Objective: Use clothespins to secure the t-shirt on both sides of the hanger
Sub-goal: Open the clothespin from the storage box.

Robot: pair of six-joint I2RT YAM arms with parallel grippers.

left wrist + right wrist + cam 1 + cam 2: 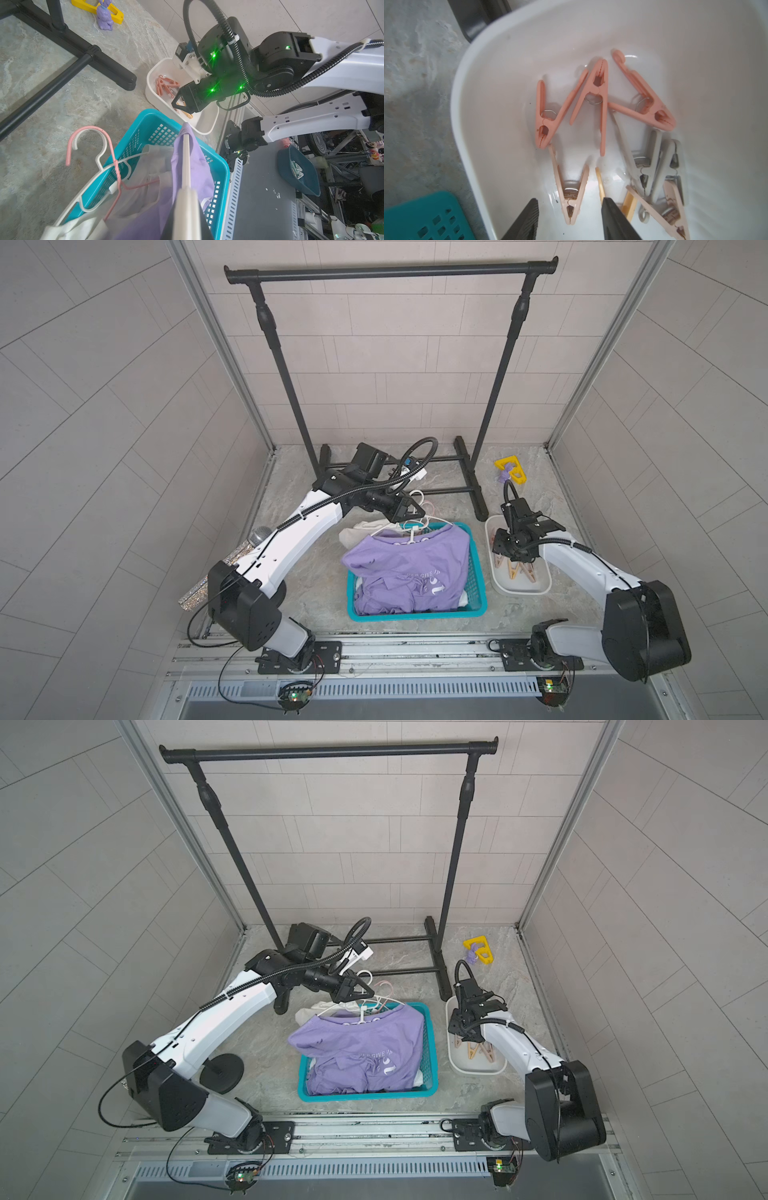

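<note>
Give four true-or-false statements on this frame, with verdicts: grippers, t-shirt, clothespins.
1. The right gripper is open, its jaws either side of a peach-tan clothespin in the white tub. True.
2. The purple t-shirt hangs from the black garment rack. False: it lies draped over the teal basket; the rack's bar is bare.
3. The left gripper is shut on the white hanger carrying the t-shirt. True.
4. A clothespin is already clipped to the t-shirt. False: none shows on it; those visible lie in the tub.

Left tool blurred on hanger, clothespins partly hidden under right tool
</note>
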